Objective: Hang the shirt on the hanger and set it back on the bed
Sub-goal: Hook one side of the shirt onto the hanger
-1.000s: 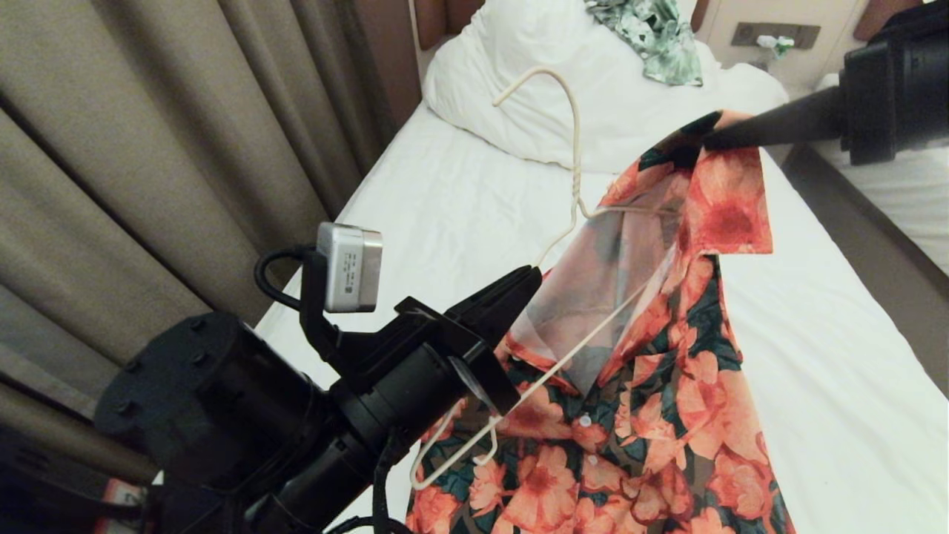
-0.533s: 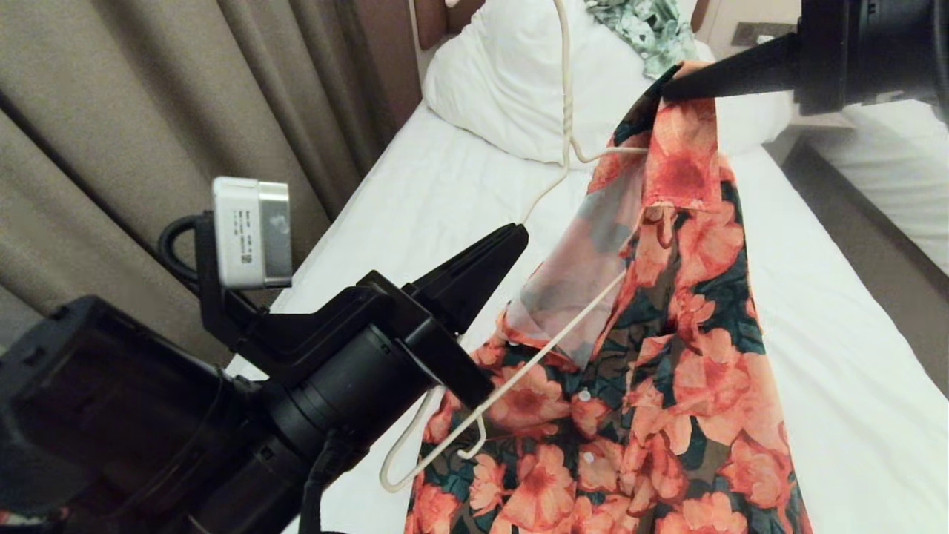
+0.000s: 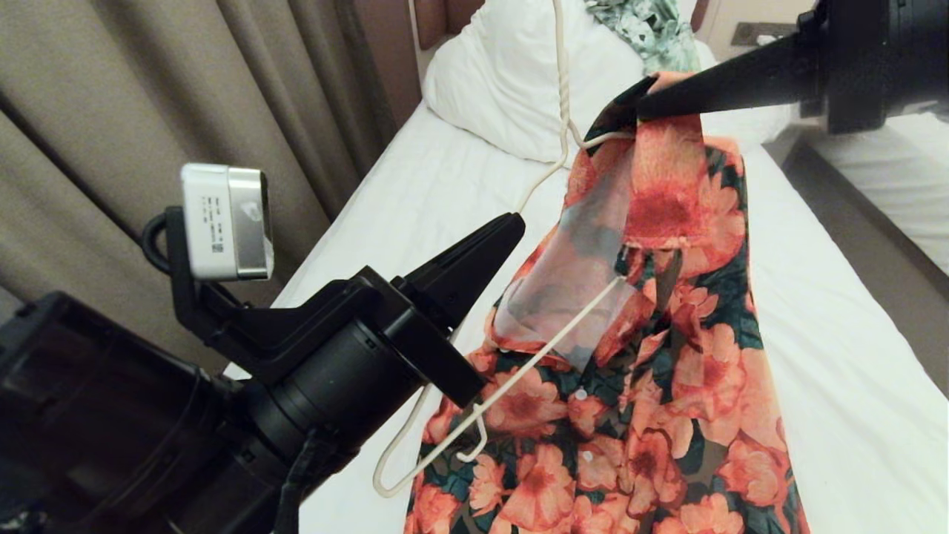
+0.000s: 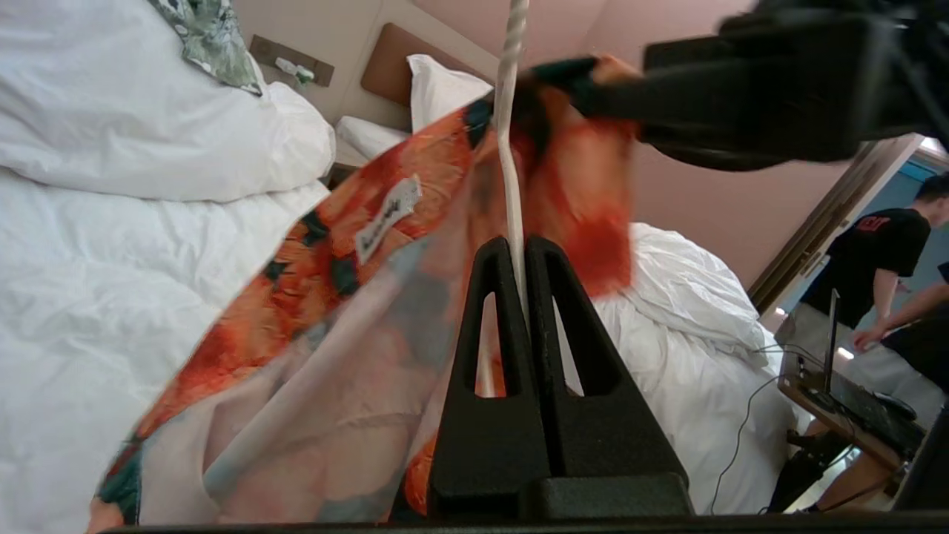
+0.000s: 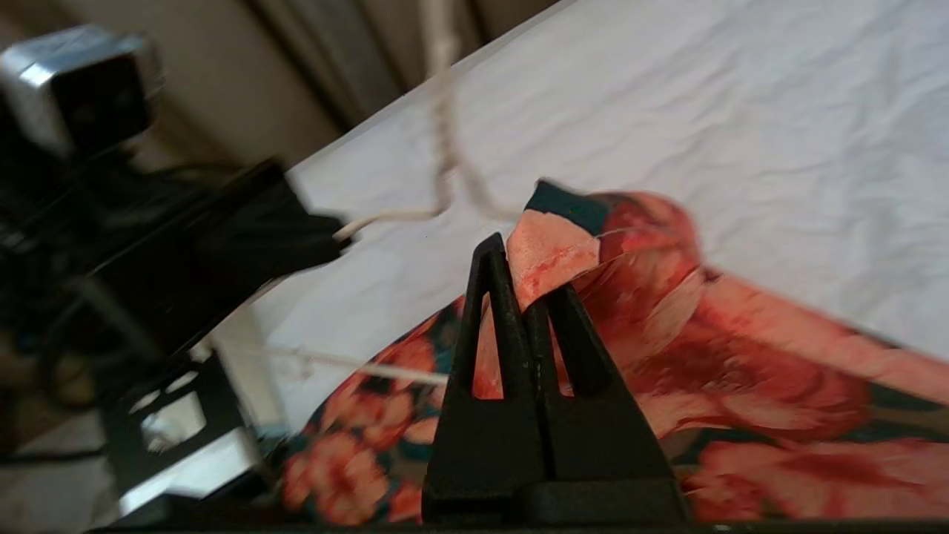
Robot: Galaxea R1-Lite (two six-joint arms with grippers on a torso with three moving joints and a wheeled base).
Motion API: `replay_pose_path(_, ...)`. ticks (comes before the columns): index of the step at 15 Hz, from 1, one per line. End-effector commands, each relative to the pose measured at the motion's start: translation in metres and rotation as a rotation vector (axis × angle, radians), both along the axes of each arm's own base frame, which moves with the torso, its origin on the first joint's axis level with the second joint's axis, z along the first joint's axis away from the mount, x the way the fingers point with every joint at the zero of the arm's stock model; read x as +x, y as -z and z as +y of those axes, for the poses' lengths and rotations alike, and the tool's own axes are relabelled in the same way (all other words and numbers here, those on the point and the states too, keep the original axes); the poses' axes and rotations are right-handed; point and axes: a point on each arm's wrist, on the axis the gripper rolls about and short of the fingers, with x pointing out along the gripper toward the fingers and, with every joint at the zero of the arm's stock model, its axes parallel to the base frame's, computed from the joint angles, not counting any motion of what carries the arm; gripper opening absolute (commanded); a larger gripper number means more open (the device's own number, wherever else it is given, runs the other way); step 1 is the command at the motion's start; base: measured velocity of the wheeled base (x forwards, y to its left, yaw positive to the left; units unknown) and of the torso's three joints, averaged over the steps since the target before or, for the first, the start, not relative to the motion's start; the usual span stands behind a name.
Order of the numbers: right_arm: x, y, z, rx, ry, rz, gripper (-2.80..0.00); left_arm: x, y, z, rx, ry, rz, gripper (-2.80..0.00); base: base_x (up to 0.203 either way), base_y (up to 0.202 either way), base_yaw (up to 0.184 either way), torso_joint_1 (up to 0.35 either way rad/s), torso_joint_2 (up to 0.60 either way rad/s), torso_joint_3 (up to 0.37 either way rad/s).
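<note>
Shirt fabric hangs in the air above the bed, raised so the hanger can be worked into it. Right claw, above the shirt, is clamped shut on the collar edge, lifting it clear. Left claw, beside the shirt, is closed on the hanger's wire arm just beneath the twisted neck, steadying it; one hanger shoulder sits under the collar, the other remains bare. A white neck label shows inside the shirt, its writing unreadable.

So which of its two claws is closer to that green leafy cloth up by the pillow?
The right. The right gripper, pinching the shirt collar, hangs just below the green cloth; the left gripper, clamping the hanger, sits farther from the cloth.
</note>
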Motion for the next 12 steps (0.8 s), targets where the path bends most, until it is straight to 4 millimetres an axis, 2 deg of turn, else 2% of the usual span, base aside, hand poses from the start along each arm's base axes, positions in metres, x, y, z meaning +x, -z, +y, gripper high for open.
replay_pose_path(1, -0.014, -0.001, 0.001, -0.008, -0.046, 0.011, -2.80, -0.001, -0.002, 0.001, -0.013, -0.001, -0.006, -2.80, 0.000, 0.000, 0.000, 0.000, 0.00, 0.000)
replay_pose_path(9, -0.023, 0.001, 0.006, -0.032, -0.088, 0.031, -2.80, -0.005, -0.014, 0.009, -0.052, -0.005, -0.033, -2.80, 0.000, 0.000, 0.000, 0.000, 0.00, 0.000)
replay_pose_path(10, -0.023, 0.001, 0.006, -0.032, -0.088, 0.031, 0.00, -0.006, -0.014, 0.009, -0.055, -0.005, -0.035, -2.80, 0.000, 0.000, 0.000, 0.000, 0.00, 0.000)
replay_pose_path(12, -0.023, 0.002, 0.006, -0.033, -0.083, 0.033, 0.00, -0.005, -0.014, 0.010, -0.055, -0.006, -0.035, -2.80, 0.000, 0.000, 0.000, 0.000, 0.00, 0.000)
